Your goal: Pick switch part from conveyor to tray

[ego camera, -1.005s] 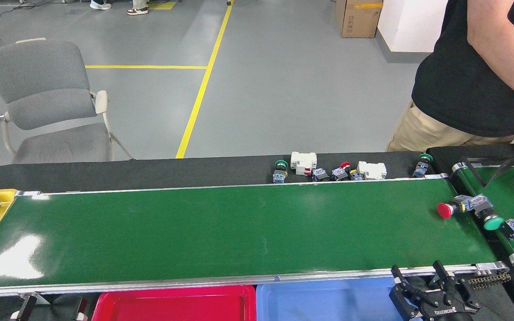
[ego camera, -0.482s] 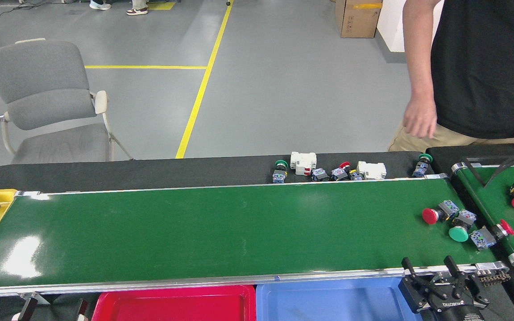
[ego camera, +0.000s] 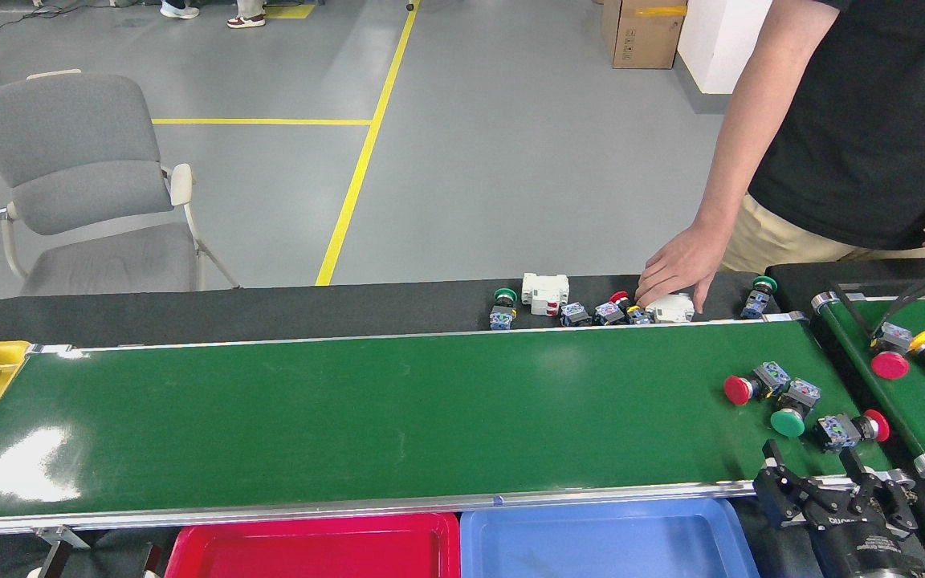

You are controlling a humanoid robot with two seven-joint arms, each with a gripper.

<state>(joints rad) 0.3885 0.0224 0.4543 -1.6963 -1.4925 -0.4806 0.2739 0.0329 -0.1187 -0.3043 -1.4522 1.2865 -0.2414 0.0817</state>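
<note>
Three switch parts lay clustered near the conveyor's right end: a red-capped one, a green-capped one and another red-capped one by the near rail, each with a grey-blue contact block. The right gripper hovered with fingers spread apart at the near right corner, beside the blue tray.

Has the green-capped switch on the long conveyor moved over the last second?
Yes. The green-capped switch has travelled left along the conveyor, away from the right end roller, which it straddled a second ago; now it lies fully on the belt.
</note>
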